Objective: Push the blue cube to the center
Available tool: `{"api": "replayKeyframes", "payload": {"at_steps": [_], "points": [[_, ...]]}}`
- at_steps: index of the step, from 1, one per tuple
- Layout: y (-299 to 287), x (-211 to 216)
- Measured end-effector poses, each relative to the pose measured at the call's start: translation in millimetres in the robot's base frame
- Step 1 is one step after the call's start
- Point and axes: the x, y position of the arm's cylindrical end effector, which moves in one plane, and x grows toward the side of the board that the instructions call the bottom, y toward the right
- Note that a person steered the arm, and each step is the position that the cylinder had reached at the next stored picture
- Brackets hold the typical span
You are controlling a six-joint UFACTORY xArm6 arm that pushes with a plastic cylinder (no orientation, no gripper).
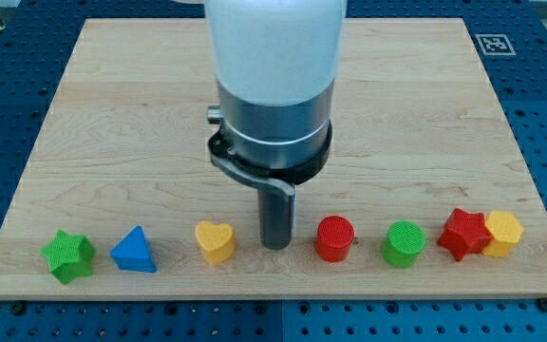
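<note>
The blue cube does not show in the camera view. My dark rod stands in the gap between the yellow heart (216, 241) and the red cylinder (334, 238), where the cube stood in the earlier frames, and it covers that spot. My tip (275, 248) rests on the wooden board (112, 114) in the row of blocks along the view's bottom. The arm's large white and grey body hangs over the board's middle.
Along the view's bottom, from left to right, stand a green star (67, 256), a blue triangle (134, 250), the heart, the red cylinder, a green cylinder (405, 244), a red star (464, 234) and a yellow block (503, 234) touching the star.
</note>
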Motion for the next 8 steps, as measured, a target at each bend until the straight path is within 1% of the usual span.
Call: {"api": "replayKeyframes", "payload": {"at_steps": [1,3,4,5,6,7,8], "points": [[20.8,-20.4],[22.5,-72.1],[22.3,-78.9],[16.6,-52.3],[-17.9,-65.8],[-31.2,-83.0],[-28.1,-105.5]]}}
